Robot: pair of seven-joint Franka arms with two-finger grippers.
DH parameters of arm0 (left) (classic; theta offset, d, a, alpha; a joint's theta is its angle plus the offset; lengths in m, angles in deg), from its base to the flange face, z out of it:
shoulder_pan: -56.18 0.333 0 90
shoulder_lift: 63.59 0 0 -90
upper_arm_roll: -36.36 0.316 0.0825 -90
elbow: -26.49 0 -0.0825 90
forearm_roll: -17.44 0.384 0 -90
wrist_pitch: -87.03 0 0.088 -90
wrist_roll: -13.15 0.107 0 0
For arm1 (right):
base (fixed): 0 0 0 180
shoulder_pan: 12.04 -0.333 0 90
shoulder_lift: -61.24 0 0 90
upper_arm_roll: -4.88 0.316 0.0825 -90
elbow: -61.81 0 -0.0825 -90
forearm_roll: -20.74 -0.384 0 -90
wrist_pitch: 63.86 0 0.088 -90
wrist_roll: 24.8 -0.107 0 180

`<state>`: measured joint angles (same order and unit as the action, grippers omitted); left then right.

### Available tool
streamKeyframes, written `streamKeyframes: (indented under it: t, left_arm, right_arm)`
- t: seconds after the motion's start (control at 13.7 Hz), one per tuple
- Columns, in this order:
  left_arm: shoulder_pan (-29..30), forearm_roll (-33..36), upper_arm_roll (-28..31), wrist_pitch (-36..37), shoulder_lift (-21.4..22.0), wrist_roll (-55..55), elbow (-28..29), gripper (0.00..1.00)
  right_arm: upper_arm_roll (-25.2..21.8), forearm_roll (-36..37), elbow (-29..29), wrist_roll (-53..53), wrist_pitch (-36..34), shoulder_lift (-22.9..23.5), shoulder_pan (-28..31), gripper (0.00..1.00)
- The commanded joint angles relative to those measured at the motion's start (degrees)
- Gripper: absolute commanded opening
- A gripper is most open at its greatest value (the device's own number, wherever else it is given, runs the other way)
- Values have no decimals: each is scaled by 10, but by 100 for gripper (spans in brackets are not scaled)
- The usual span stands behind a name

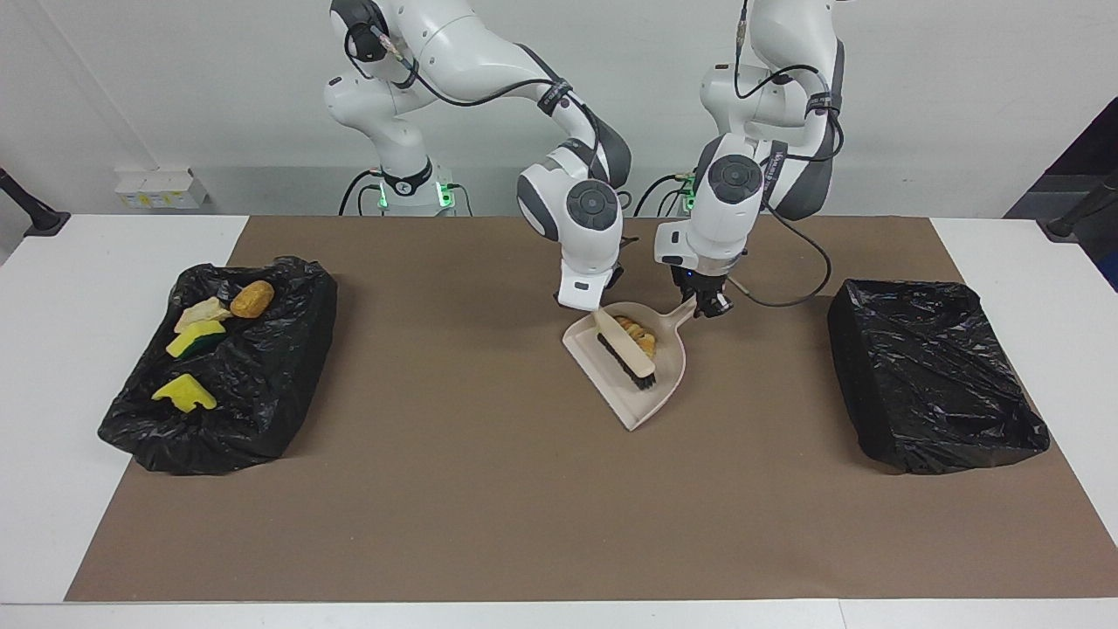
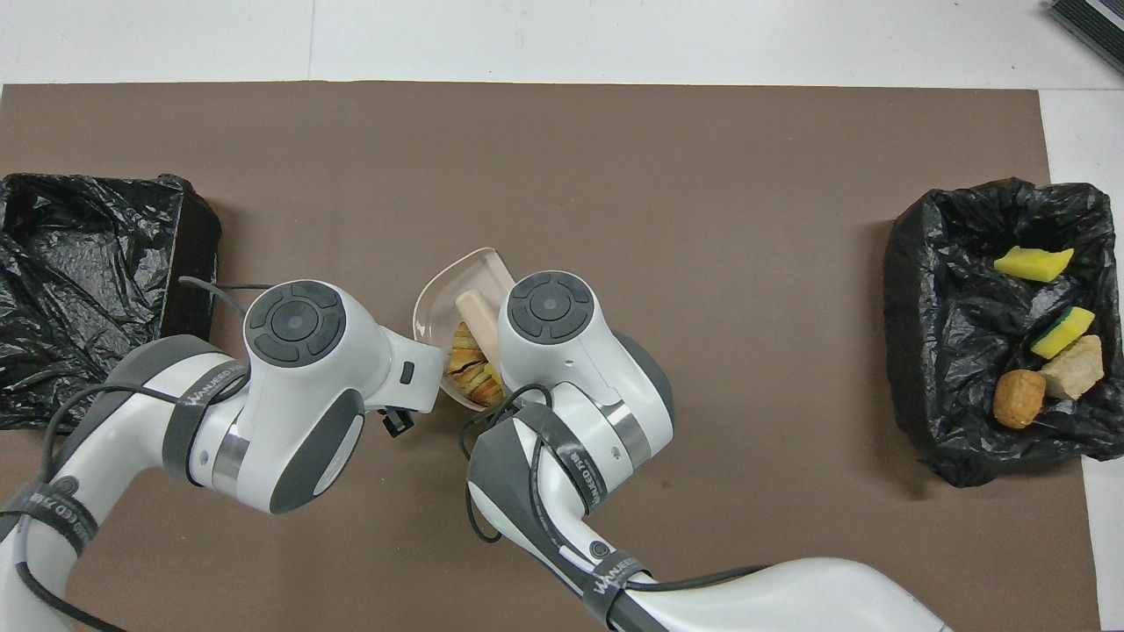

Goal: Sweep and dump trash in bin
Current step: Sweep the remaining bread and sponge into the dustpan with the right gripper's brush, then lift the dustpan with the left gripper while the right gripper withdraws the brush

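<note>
A beige dustpan (image 1: 657,384) lies low at the middle of the brown mat, close to the robots. My left gripper (image 1: 709,303) is shut on its handle. My right gripper (image 1: 597,312) is shut on the handle of a beige brush (image 1: 631,354), whose black bristles sit inside the pan. Golden pastry trash (image 1: 636,332) lies in the pan against the brush; it also shows in the overhead view (image 2: 468,369). A black-lined bin (image 1: 288,384) toward the right arm's end holds a brown bun (image 1: 251,299), a pale chunk (image 1: 203,312) and two yellow sponges (image 1: 184,392).
A second black-lined bin (image 1: 935,384) stands toward the left arm's end with no trash showing in it. The brown mat (image 1: 454,489) covers most of the white table. Both wrists hide the grippers in the overhead view.
</note>
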<state>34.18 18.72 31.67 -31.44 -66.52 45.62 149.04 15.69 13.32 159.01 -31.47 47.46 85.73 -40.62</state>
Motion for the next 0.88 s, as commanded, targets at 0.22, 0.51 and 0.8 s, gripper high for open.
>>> streamKeyframes:
  t: [0.22, 0.51, 0.8]
  left_arm:
    - [1, -2, 3, -17, 18, -13, 21, 0]
    - [6, -25, 3, -51, 28, -37, 45, 0]
    - [8, -41, 4, -56, 24, -99, 38, 0]
  right_arm:
    - [3, -2, -20, 8, -31, -9, 74, 0]
    - [-3, 3, -17, -5, -114, -66, 104, 0]
    - [2, 21, -9, -143, -164, -100, 94, 0]
